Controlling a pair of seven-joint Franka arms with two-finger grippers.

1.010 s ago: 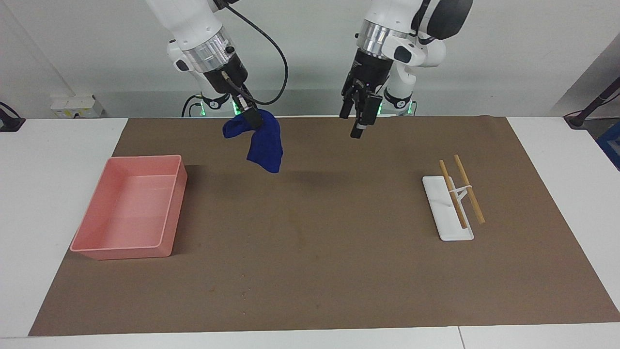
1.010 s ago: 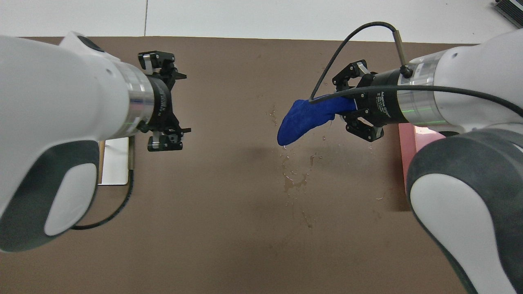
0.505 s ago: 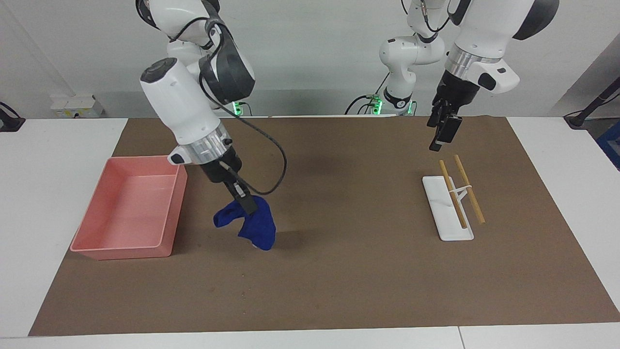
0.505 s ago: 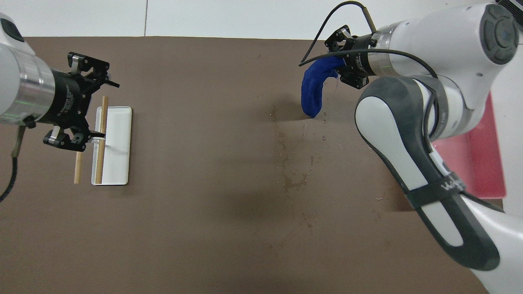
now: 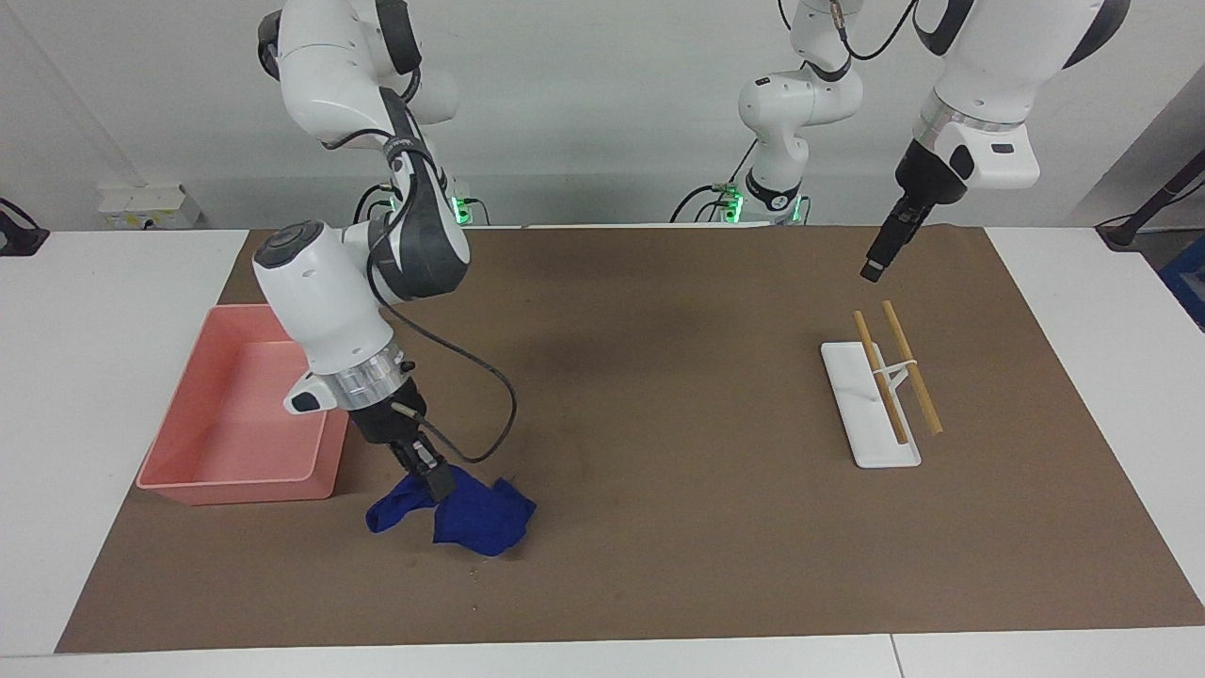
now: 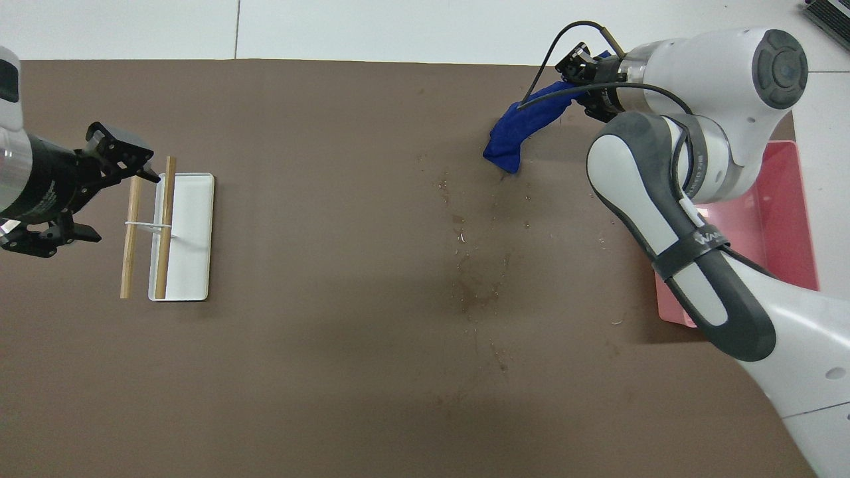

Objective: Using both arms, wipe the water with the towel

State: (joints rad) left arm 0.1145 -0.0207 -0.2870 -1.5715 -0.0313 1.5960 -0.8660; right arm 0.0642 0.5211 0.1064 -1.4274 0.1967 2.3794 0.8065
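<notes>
The deep-blue towel point(image 5: 475, 516) hangs over the brown mat beside the corner of the pink bin that is farthest from the robots. My right gripper point(image 5: 436, 484) is above the mat and shut on the towel's bunched end. In the overhead view the towel point(image 6: 521, 126) trails from the right gripper point(image 6: 579, 65), farther from the robots than the water point(image 6: 475, 295), a patch of drops and wet stains on the mat. My left gripper point(image 5: 874, 268) hangs open and empty in the air over the mat by the white tray; the overhead view shows the left gripper point(image 6: 126, 202) beside the sticks.
A pink bin point(image 5: 226, 485) stands toward the right arm's end of the table. Toward the left arm's end, a white tray point(image 5: 852, 386) carries two wooden sticks point(image 5: 911, 367) joined by a white band. The brown mat point(image 5: 715, 527) covers most of the table.
The right arm carried the hanging towel away from the robots and lowered it toward the mat. The left gripper swung out toward its own end of the table, to the stick tray.
</notes>
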